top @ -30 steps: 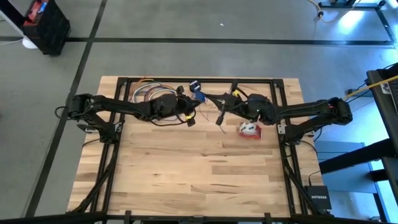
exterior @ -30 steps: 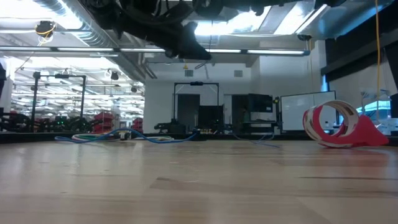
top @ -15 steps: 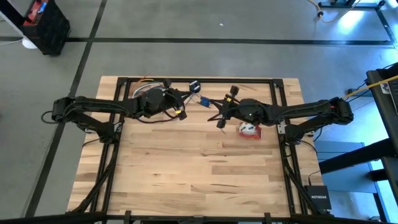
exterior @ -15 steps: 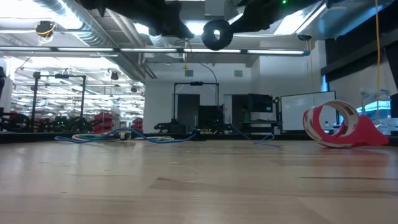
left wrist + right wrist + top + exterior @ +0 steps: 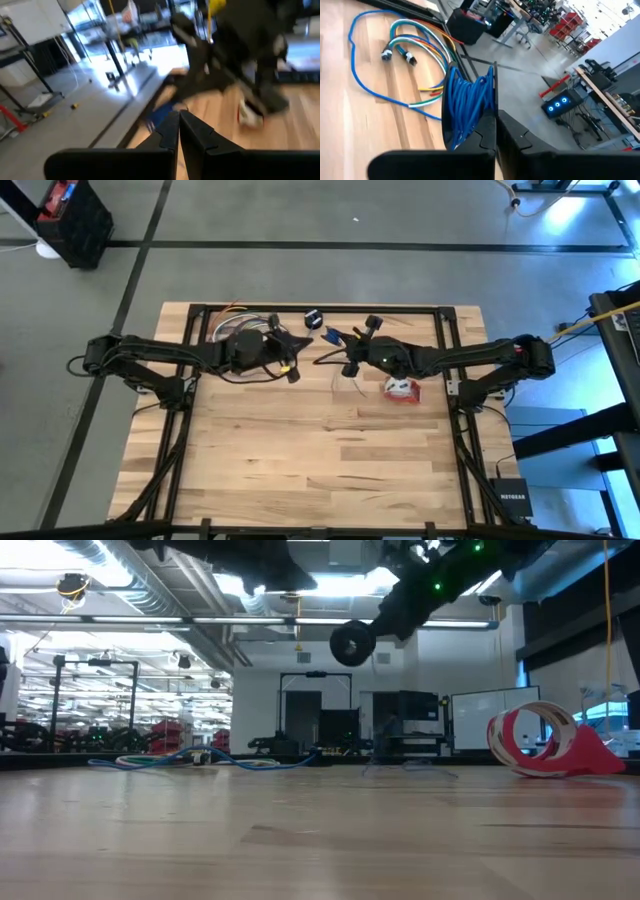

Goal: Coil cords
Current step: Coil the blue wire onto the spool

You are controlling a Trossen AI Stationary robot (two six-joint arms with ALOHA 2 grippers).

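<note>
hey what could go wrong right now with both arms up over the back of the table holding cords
1. The right gripper is shut on a blue cord bundle whose loops bulge out to one side; they might slip and uncoil.
2. The black puck sits at the back edge of the table near the arms, so it may get knocked off.
3. The left gripper, shut, sits close to the right arm; they might collide.

Two dark, matte black arms — the left arm [image 5: 160, 352] and right arm [image 5: 470, 356] — built of slim jointed links, with black cables looped along them and small yellow tags near the wrists; green indicator lights glow on one.
</note>
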